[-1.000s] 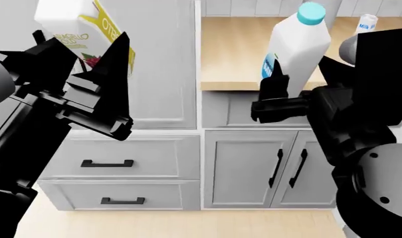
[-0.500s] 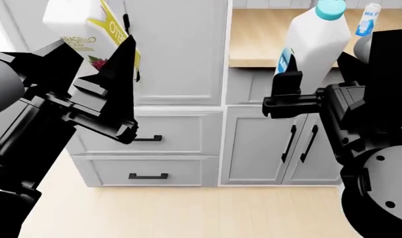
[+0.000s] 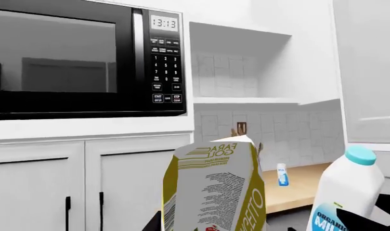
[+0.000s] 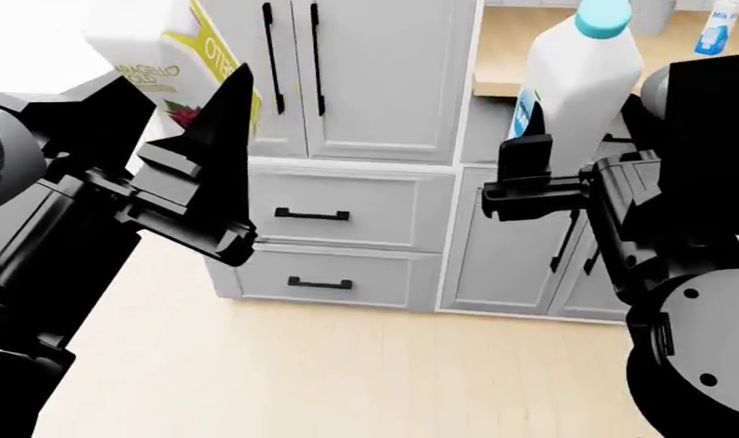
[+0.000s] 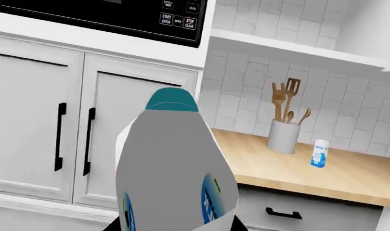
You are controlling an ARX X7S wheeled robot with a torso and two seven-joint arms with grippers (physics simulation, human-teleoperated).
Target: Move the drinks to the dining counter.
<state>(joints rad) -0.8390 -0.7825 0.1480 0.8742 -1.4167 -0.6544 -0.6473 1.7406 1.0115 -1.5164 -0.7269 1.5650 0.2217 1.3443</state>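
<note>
The small white and yellow-green carton with a raspberry picture (image 4: 162,68) is held upright in the left gripper (image 4: 162,128), closed on it. The tall white plastic bottle with a teal cap and blue label (image 4: 583,78) is held upright in the right gripper (image 4: 552,169), likewise closed on it. The white-and-blue milk carton (image 4: 718,29) is left standing on the light-wood worktop (image 4: 510,46), beyond and to the right of the right gripper, so the right arm is nearer, though both are occupied. The dining counter is not seen in any view. White cabinets with black handles (image 4: 345,214) stand close ahead; open pale floor (image 4: 345,374) lies below, judged as room for turning away.
</note>
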